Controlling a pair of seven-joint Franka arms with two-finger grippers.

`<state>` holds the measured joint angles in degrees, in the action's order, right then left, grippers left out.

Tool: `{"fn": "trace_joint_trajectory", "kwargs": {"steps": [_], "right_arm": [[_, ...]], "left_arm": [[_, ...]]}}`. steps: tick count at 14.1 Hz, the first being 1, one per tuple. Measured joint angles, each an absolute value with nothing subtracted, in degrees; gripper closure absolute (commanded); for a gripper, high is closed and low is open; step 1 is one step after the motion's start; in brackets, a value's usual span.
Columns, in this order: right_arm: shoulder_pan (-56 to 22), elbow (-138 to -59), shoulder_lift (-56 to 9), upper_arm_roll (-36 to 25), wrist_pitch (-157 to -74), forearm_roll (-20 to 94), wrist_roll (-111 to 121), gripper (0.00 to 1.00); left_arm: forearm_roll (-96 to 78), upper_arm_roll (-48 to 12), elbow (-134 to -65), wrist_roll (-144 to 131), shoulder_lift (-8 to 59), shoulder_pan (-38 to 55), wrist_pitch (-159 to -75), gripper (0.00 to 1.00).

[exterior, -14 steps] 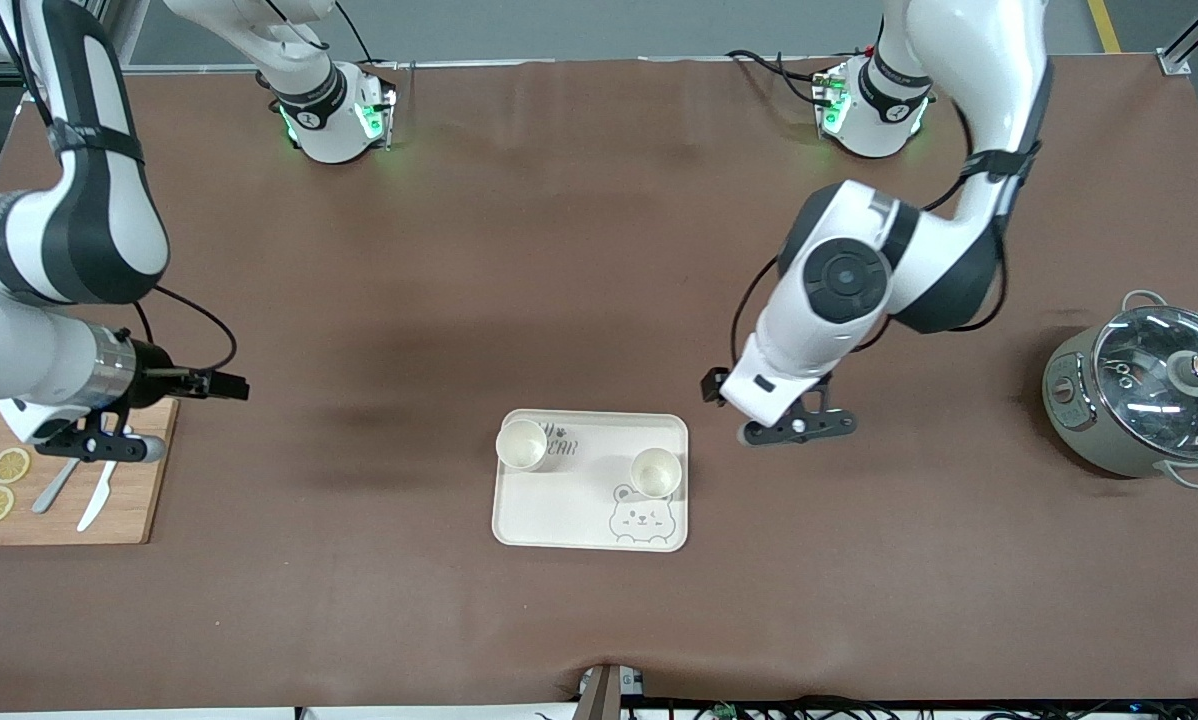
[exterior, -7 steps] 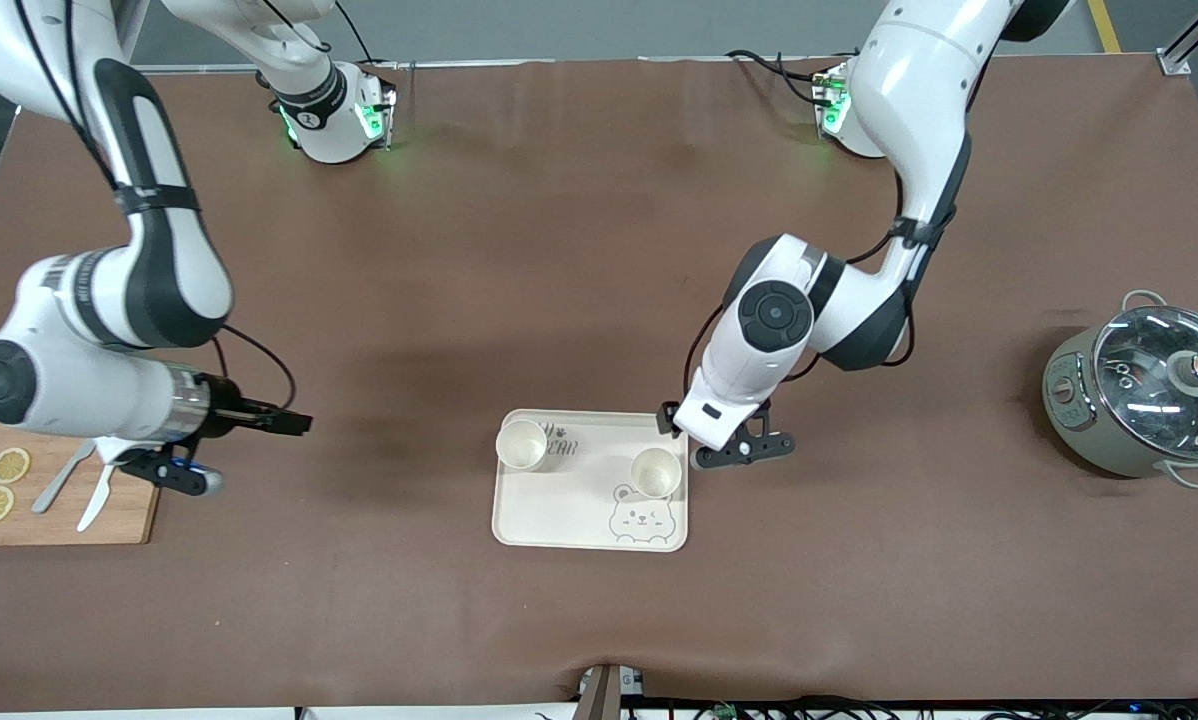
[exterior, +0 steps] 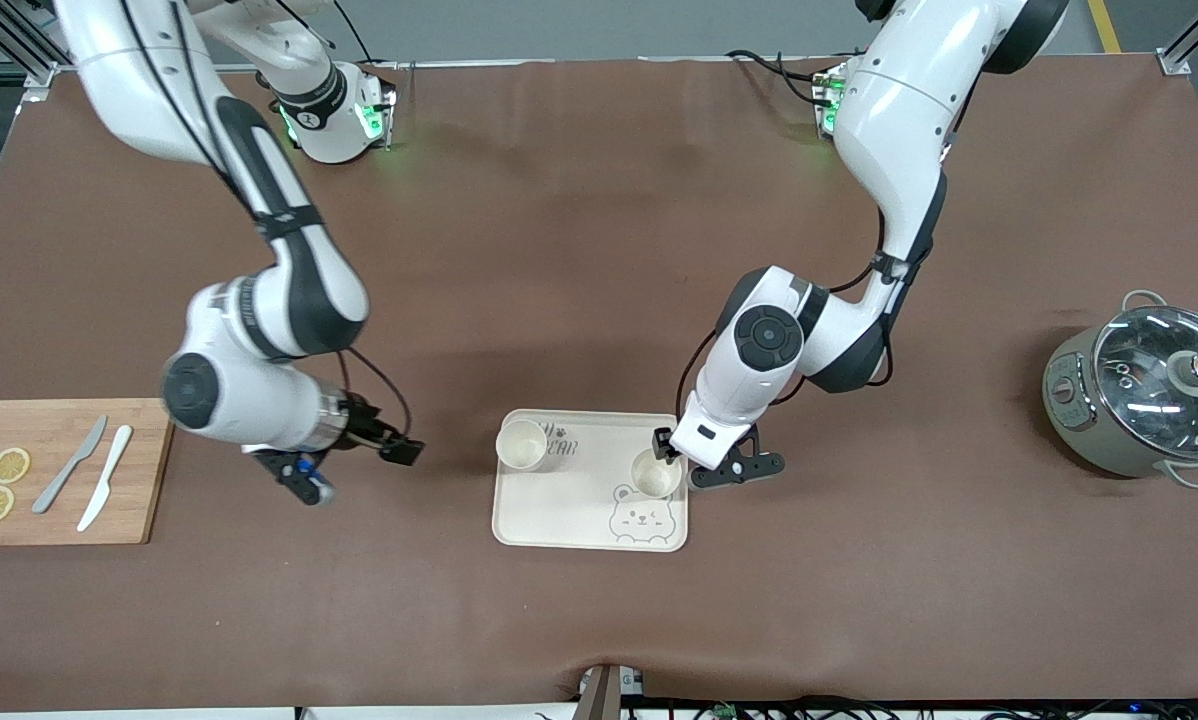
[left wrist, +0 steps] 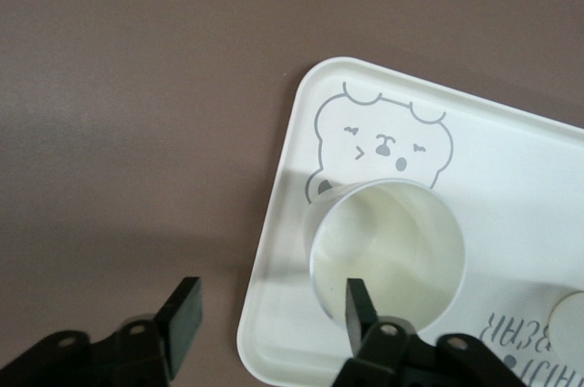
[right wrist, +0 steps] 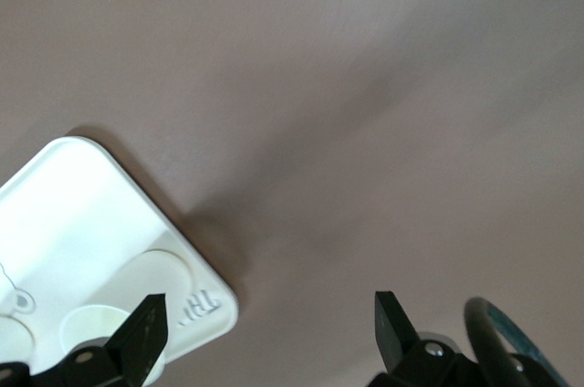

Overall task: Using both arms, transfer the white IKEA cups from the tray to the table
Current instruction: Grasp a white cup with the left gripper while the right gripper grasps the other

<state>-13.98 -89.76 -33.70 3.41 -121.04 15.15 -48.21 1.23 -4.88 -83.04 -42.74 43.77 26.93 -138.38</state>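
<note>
Two white IKEA cups stand upright on the cream bear-printed tray (exterior: 589, 515). One cup (exterior: 522, 445) is at the tray's corner toward the right arm's end, the other cup (exterior: 653, 476) beside the bear print. My left gripper (exterior: 671, 455) is open at this second cup (left wrist: 388, 245). One of its fingers (left wrist: 358, 307) is over the cup's rim and the other is outside the tray edge (left wrist: 274, 250). My right gripper (exterior: 399, 452) is open and empty over the table beside the tray. Its wrist view shows the tray corner (right wrist: 109, 214) and part of a cup (right wrist: 82, 325).
A wooden cutting board (exterior: 144, 470) with two lemon slices (exterior: 1, 484) and two knives (exterior: 87, 477) lies at the right arm's end. A grey pot with a glass lid (exterior: 1149, 395) stands at the left arm's end.
Both arms swung in toward the tray. The left gripper came from beside the tray onto the cup by the bear print. The right gripper left the cutting board and moved close to the tray.
</note>
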Motion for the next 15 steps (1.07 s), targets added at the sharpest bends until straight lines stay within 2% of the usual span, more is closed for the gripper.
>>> {"fn": "trace_joint_trajectory", "kwargs": {"steps": [1,2,3,4,9,11,13,14,15], "right_arm": [[-15.2,-89.7,-34.3,3.4,-122.7,15.2,-50.9,0.0],[-16.0,-89.7,-34.6,3.4,-124.1,15.3,-52.7,0.0],[-16.8,-89.7,-34.9,3.4,-124.9,15.4,-54.4,0.0],[-17.6,-89.7,-35.1,3.4,-125.3,15.4,-56.0,0.0],[-20.5,-89.7,-36.7,3.4,-131.2,15.5,-59.5,0.0],[-21.9,-89.7,-38.2,3.4,-132.7,15.5,-60.6,0.05],[-22.9,-89.7,-39.1,3.4,-133.4,15.5,-61.1,0.12],[-23.3,-89.7,-39.4,3.4,-133.8,15.5,-61.4,0.23],[-23.7,-89.7,-39.6,3.4,-134.3,15.5,-61.7,0.4]], "left_arm": [[1.2,-4.9,-83.0,-42.7,44.4,26.9,-139.5,0.51],[1.2,-4.9,-82.8,-42.7,45.1,27.0,-140.5,0.62],[1.2,-4.9,-82.4,-42.7,45.8,27.0,-141.1,0.86],[1.2,-4.9,-82.1,-42.7,46.5,27.0,-141.5,1.0],[1.5,-4.9,-80.7,-42.7,47.1,28.1,-141.6,1.0],[3.1,-4.9,-79.9,-42.7,46.7,28.2,-141.5,1.0],[4.0,-4.7,-79.3,-42.7,45.4,28.0,-139.4,1.0],[4.1,-4.7,-79.1,-42.6,44.3,27.9,-137.4,1.0],[4.2,-4.6,-79.0,-42.6,42.8,27.7,-135.1,1.0]]}}
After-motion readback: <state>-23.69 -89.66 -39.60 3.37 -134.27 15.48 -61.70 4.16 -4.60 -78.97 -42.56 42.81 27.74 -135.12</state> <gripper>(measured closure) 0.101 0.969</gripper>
